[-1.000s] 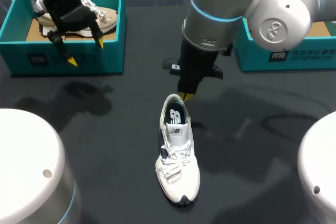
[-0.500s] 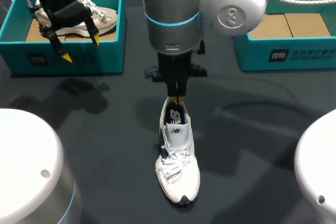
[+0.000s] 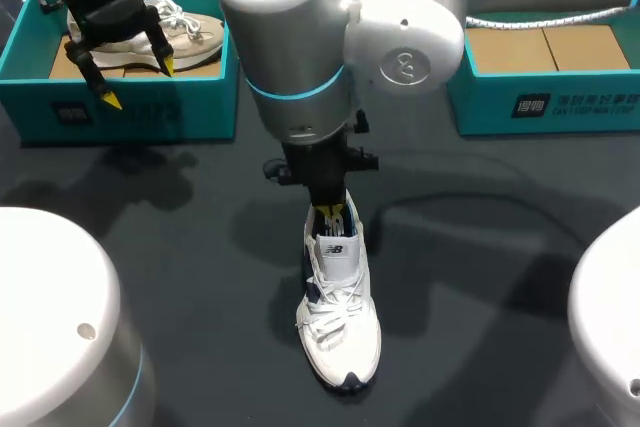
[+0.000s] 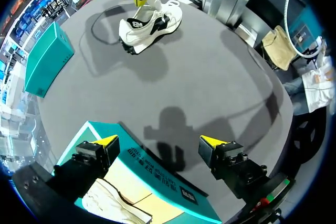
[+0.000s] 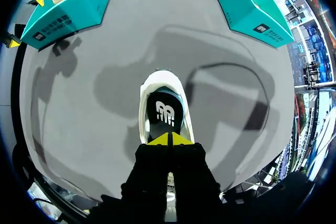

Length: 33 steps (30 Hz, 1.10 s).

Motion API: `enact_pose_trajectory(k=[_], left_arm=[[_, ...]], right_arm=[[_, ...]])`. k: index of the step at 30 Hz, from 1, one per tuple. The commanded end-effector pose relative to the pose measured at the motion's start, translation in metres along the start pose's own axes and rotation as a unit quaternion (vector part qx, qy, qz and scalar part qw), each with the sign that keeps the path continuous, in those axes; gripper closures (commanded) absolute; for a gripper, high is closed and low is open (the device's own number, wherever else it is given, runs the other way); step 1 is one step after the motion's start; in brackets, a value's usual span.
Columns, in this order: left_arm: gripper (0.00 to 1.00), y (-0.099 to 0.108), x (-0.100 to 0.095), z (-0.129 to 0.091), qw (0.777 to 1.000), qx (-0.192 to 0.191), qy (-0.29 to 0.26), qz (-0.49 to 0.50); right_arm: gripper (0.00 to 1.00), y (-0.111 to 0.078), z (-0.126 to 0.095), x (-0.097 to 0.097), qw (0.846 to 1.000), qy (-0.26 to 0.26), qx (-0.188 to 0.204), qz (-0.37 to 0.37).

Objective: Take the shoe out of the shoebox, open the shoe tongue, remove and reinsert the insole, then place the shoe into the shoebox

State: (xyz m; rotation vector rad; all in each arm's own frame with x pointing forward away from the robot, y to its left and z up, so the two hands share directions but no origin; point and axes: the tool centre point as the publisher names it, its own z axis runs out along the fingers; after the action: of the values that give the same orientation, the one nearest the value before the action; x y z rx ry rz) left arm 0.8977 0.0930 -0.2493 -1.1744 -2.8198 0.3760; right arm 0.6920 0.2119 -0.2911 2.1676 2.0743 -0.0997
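In the head view the white shoe (image 3: 338,317) stands out of its box in the middle of the surface (image 3: 180,237), toe toward the near edge. The right gripper (image 3: 330,215) is down at the shoe's mouth just behind the tongue (image 3: 338,249). The step in hand looks like opening the tongue, and to do it well I would take the tongue by its top edge alone and draw it toward the toe slowly, since nothing steadies the shoe and it may slide or tip. The left gripper (image 3: 130,69) hangs spread wide and empty over the left shoebox (image 3: 130,115) at the far left corner, where a beige shoe (image 3: 190,32) lies. The right shoebox (image 3: 540,97) sits at the far right, and the big right arm hides the shoe's heel and part of that box. In the left wrist view the left gripper (image 4: 159,141) is wide apart with nothing between its fingers, the left shoebox (image 4: 157,178) is under it, and the white shoe (image 4: 149,22) is well away. In the right wrist view the right gripper (image 5: 169,139) has its yellow tips pressed together with no gap, and the dark insole (image 5: 165,109) lies just ahead in the shoe (image 5: 157,80). The gripper's body covers the tongue here, but the head view shows that its edge is not pinched.
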Motion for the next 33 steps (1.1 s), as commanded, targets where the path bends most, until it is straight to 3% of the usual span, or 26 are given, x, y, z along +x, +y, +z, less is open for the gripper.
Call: enact_pose_trajectory(k=[1, 10, 11, 22, 33], left_arm=[[0.0, 0.003, 0.001, -0.002, 1.0, 0.0, 0.001, 0.002], [0.0, 0.003, 0.001, -0.002, 1.0, 0.0, 0.001, 0.002], [0.0, 0.003, 0.001, -0.002, 1.0, 0.0, 0.001, 0.002], [0.0, 0.003, 0.001, -0.002, 1.0, 0.0, 0.001, 0.002], [0.0, 0.003, 0.001, -0.002, 1.0, 0.0, 0.001, 0.002]], right_arm=[[1.0, -0.011, 0.012, 0.006, 1.0, -0.011, -0.016, 0.019], [1.0, -0.016, 0.029, -0.001, 0.997, -0.054, -0.03, 0.037], [1.0, -0.017, 0.03, -0.003, 0.997, -0.052, -0.045, 0.026], [1.0, -0.019, 0.028, -0.004, 0.997, -0.054, -0.043, 0.029], [1.0, -0.012, 0.067, -0.01, 0.993, -0.082, -0.059, 0.064]])
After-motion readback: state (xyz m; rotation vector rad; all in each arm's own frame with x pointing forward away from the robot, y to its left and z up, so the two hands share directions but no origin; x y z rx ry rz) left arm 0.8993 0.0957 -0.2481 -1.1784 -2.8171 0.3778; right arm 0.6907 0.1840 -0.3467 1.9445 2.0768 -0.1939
